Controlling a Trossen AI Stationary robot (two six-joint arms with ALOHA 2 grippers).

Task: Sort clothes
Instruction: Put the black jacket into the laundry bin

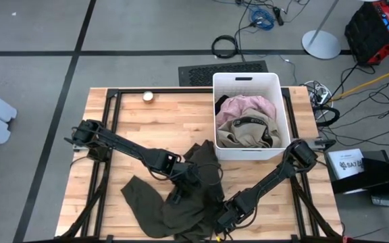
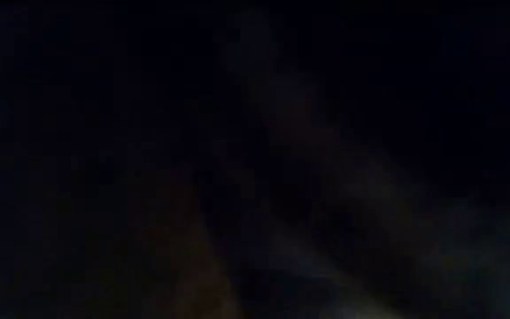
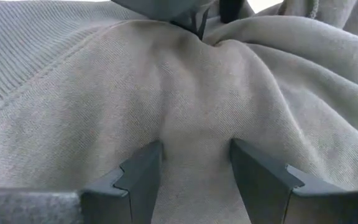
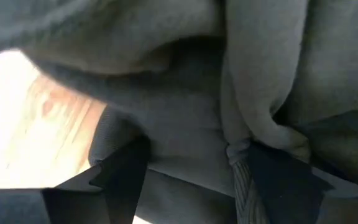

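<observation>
Olive garment (image 1: 181,202): you have the big dark olive piece lying rumpled across the near middle of the table (image 1: 127,115), outside the bin and not yet sorted.
Bin (image 1: 283,111): the white plastic bin stands at the far right of the table; a pale pink garment (image 1: 248,106) and a beige garment (image 1: 248,131) with a dark waistband already lie inside it, so judge part of the job done.
Other clothes: a dark strip shows at the bin's far left corner; you cannot tell what it is. No black or navy-teal garment can be picked out with confidence.
Left gripper (image 3: 194,165): it is raised above the table, at the olive fabric near the garment's middle, fingers spread, cloth bulging between them but not pinched.
Right gripper (image 4: 194,168): at the garment's near right edge, fingers apart with folds and a ribbed fabric edge between them; released, not clamping.
Low camera: dark, it shows you nothing usable.
Left to do: by your reckoning, the olive piece needs gripping and carrying to its place.
</observation>
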